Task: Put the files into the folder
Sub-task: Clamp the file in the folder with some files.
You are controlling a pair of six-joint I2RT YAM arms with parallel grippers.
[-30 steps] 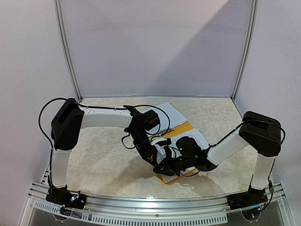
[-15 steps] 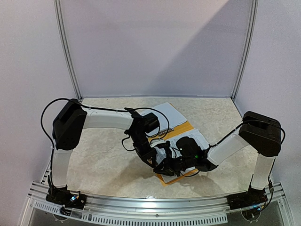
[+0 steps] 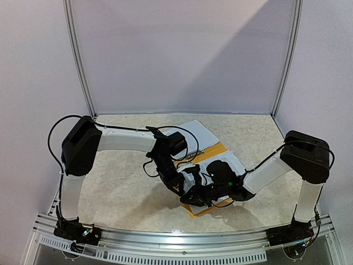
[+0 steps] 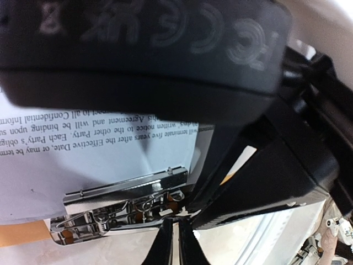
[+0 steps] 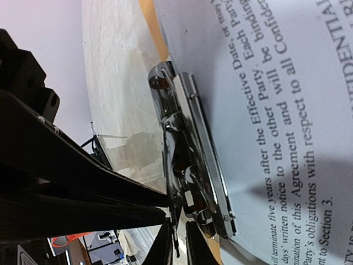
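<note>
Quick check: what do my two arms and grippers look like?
Both the left arm and right arm have white tubular links, bulky black joint housings and black bases. Thin black cables loop along them. A green light glows on the right arm's wrist. The left gripper and right gripper have slim black tapering fingers; embossed certification marks show on one black housing.

White files (image 5: pixel 287 83) carry rows of small black print and lie on an orange-yellow folder (image 3: pixel 214 150), whose clip (image 5: pixel 193 160) is shiny silver metal. The counter (image 3: pixel 127 187) is pale beige with a mottled, stone-like pattern. The left arm (image 3: pixel 124 141) and right arm (image 3: pixel 267 172) are white with black joints, the right one showing a small green light (image 3: pixel 229 183), against pale lilac walls (image 3: pixel 182 55).
</note>
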